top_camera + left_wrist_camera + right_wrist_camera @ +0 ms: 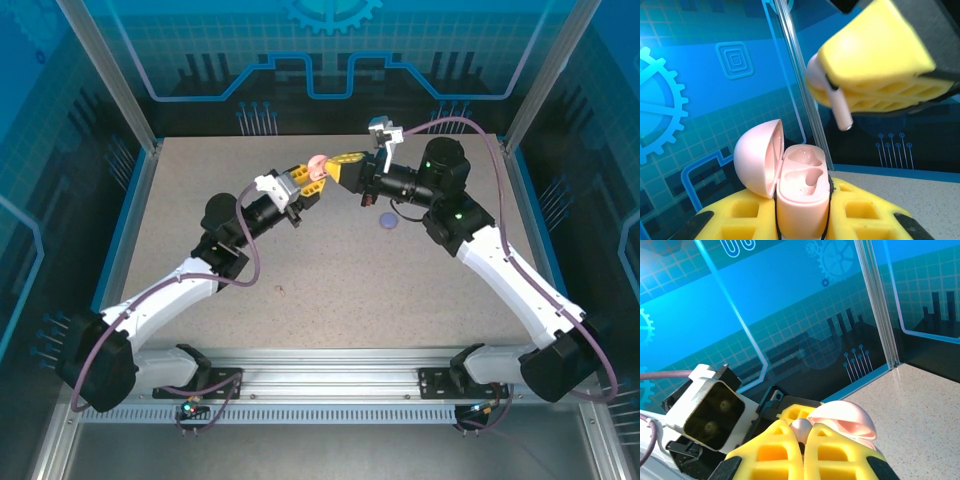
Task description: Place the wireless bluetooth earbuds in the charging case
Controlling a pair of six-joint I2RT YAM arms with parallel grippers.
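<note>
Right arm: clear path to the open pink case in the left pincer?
Likely yes. The pink case is open, both sockets look empty, and the right pincer holds a pink earbud close by, stem toward it, nothing between.

Charging case (pixel 802 195): between the left gripper (pixel 306 183) fingers, lid (pixel 757 157) open on its left.
Earbud (pixel 840 107): in the right gripper (pixel 342 166), above the case, not touching.

A speckled beige table (pixel 330 290) is enclosed by blue panels (pixel 200 40) printed with gears and circuit lines, held by metal posts (pixel 107 70).
</note>
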